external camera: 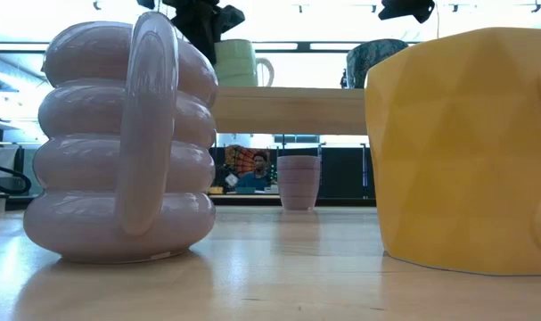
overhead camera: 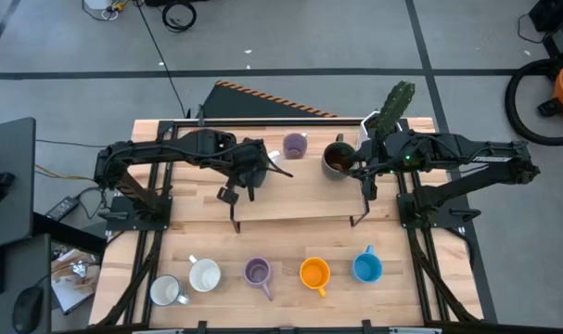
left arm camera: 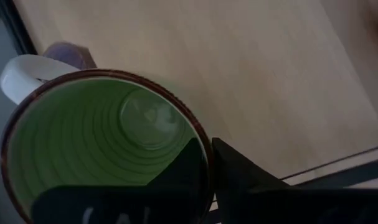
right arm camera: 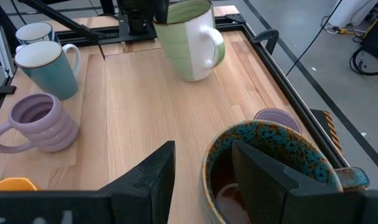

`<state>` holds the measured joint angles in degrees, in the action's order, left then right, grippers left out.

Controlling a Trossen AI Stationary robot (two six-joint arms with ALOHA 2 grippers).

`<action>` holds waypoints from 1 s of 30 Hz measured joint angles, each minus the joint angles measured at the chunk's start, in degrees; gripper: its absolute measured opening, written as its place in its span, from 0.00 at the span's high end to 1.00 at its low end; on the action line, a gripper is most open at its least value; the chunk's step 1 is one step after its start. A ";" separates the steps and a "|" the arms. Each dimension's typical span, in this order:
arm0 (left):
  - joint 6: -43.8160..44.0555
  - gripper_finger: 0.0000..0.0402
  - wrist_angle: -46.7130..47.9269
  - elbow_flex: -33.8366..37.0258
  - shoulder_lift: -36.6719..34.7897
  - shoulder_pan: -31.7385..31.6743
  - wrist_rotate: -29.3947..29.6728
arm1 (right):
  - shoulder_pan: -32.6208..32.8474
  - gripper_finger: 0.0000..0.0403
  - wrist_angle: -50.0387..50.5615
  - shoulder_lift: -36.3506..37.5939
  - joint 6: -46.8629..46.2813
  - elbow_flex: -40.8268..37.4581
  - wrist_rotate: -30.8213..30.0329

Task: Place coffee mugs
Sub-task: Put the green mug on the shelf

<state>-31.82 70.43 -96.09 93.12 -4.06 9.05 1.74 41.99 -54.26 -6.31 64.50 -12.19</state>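
Grey floor surrounds a pale wooden bench (overhead camera: pixel 290 250) that carries a raised shelf (overhead camera: pixel 300 190) across its back half, and both arms reach over that shelf from opposite sides.

Along the bench's front edge a row of mugs waits: two white mugs (overhead camera: pixel 186 282), a ribbed lilac mug (overhead camera: pixel 257 272), an orange mug (overhead camera: pixel 314 273) and a blue mug (overhead camera: pixel 366 268). A second lilac mug (overhead camera: pixel 295 145) stands at the back, between the two arms.

The left end effector (left arm camera: pixel 210 165) pinches the rim of the green mug (left arm camera: pixel 104 146), one finger inside and one outside, holding it upright over the shelf's left part. The right end effector (right arm camera: pixel 201 168) is part open and empty at the dark brown mug (right arm camera: pixel 269 165), which stands on the shelf's right part.

The green mug is held below the left end effector with its axis upright, so the coming move looks like a straight descent onto the shelf. The back lilac mug lies about midway between the arms; neither is clearly nearer.
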 joint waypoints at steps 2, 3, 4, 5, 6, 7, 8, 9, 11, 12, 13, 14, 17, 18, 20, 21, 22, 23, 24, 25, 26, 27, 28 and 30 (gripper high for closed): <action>2.69 0.93 -0.03 -0.01 0.00 0.05 0.07 | 0.00 0.59 -0.28 0.00 0.00 0.01 0.00; 3.97 0.93 -0.03 0.00 0.00 0.02 -0.06 | 0.00 0.59 -0.43 0.00 0.00 0.01 0.00; 5.23 0.93 -0.05 -0.01 0.00 -0.01 -0.54 | 0.00 0.59 -0.43 0.00 0.00 0.01 0.00; 6.21 0.93 -0.06 -0.02 -0.02 -0.15 -1.39 | 0.00 0.59 -0.41 0.00 -0.02 0.01 0.00; 7.12 0.93 -0.08 -0.02 -0.07 -0.38 -2.73 | -0.02 0.59 -0.41 0.00 -0.11 0.01 0.00; 7.96 0.93 -0.13 -0.02 -0.09 -0.64 -4.18 | 0.00 0.59 -0.41 0.00 -0.11 0.00 0.00; 9.14 0.93 -0.27 -0.02 -0.11 -0.98 -5.10 | 0.00 0.59 -0.42 0.00 -0.08 0.01 -0.01; 10.08 0.93 -0.51 -0.02 -0.13 -1.25 -5.34 | 0.00 0.59 -0.41 0.00 -0.07 0.00 -0.02; 11.30 0.93 -1.14 -0.02 -0.13 -1.90 -5.51 | 0.00 0.59 -0.41 0.00 0.15 0.01 -0.02; 11.86 0.93 -1.32 -0.09 -0.11 -2.22 -5.55 | 0.00 0.59 -0.41 0.00 0.31 0.00 -0.02; 12.60 0.93 -1.14 -0.63 -0.12 -2.50 -5.97 | -0.01 0.59 -0.41 0.00 0.36 0.01 -0.02; 13.87 0.93 -1.03 -1.51 -0.11 -2.76 -6.69 | 0.00 0.59 -0.41 0.00 0.44 -0.01 -0.02; 17.86 0.93 -2.11 -5.77 0.70 -3.33 -7.99 | -0.12 0.59 -0.41 0.00 0.65 -0.01 -0.02; 19.54 0.93 -1.98 -7.28 1.16 -3.55 -8.44 | -0.21 0.59 -0.42 0.00 0.70 0.01 -0.02; 23.01 0.93 -1.28 -10.40 2.38 -3.83 -9.17 | -0.28 0.59 -0.43 0.02 0.67 0.01 -0.03; 24.45 0.93 -1.28 -11.89 3.04 -4.07 -9.81 | -0.28 0.59 -0.43 0.02 0.66 0.01 -0.02; 25.72 0.93 -1.15 -13.23 3.77 -4.22 -10.24 | -0.28 0.59 -0.48 0.02 0.66 0.00 -0.02; 26.84 0.93 -0.43 -14.36 4.63 -4.33 -10.30 | -0.28 0.59 -0.55 0.02 0.67 0.01 -0.03; 27.77 0.93 0.76 -15.34 5.73 -4.43 -10.23 | -0.28 0.59 -0.58 0.02 0.66 -0.01 -0.02; 28.71 0.93 1.91 -16.17 6.85 -4.41 -10.21 | -0.28 0.59 -0.58 0.02 0.58 -0.01 -0.02; 29.62 0.93 2.66 -17.06 8.15 -4.48 -10.24 | -0.28 0.59 -0.58 0.02 0.57 0.00 -0.04; 29.80 0.93 3.41 -18.07 9.43 -4.59 -10.23 | -0.28 0.59 -0.61 0.02 0.57 0.01 -0.03; 30.01 0.93 4.15 -19.20 10.63 -4.72 -10.23 | -0.28 0.59 -0.68 0.02 0.63 0.01 -0.02; 30.15 0.93 5.99 -21.31 12.65 -4.87 -10.31 | -0.28 0.59 -0.96 0.02 0.68 0.01 -0.04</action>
<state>-1.67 76.43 -117.41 105.77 -8.93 -1.26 1.45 41.03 -54.24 -5.63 64.51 -12.23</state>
